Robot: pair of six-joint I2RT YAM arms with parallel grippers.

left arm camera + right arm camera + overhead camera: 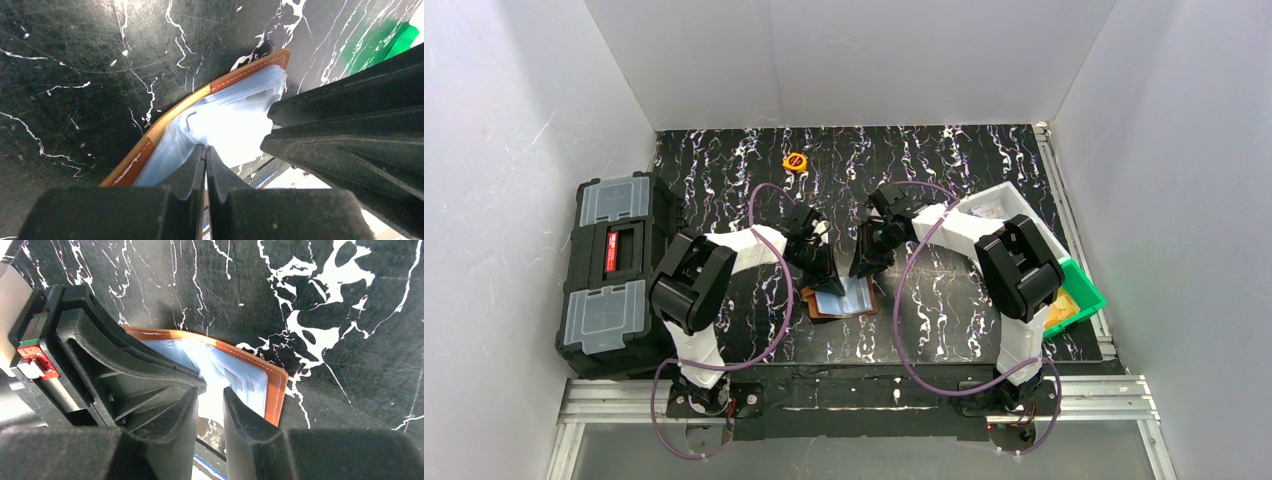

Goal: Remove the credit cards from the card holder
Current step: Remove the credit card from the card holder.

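The card holder (844,299) lies open on the black marbled table between both grippers. It is brown leather with shiny pale blue clear pockets (235,110), which also show in the right wrist view (240,377). Faint card edges show inside the pockets (252,385); no credit card lies free. My left gripper (205,149) is shut, its tips down on the pockets' far edge; whether it pinches a sheet is unclear. My right gripper (210,396) stands right beside it over the pockets, jaws a narrow gap apart with nothing between them. From above, both grippers (822,268) (865,262) crowd the holder's far edge.
A big black toolbox (614,270) with grey lids stands at the left table edge. A small round orange object (795,161) lies at the back. A white box (1004,205) and a green bin (1079,300) sit at the right, behind the right arm.
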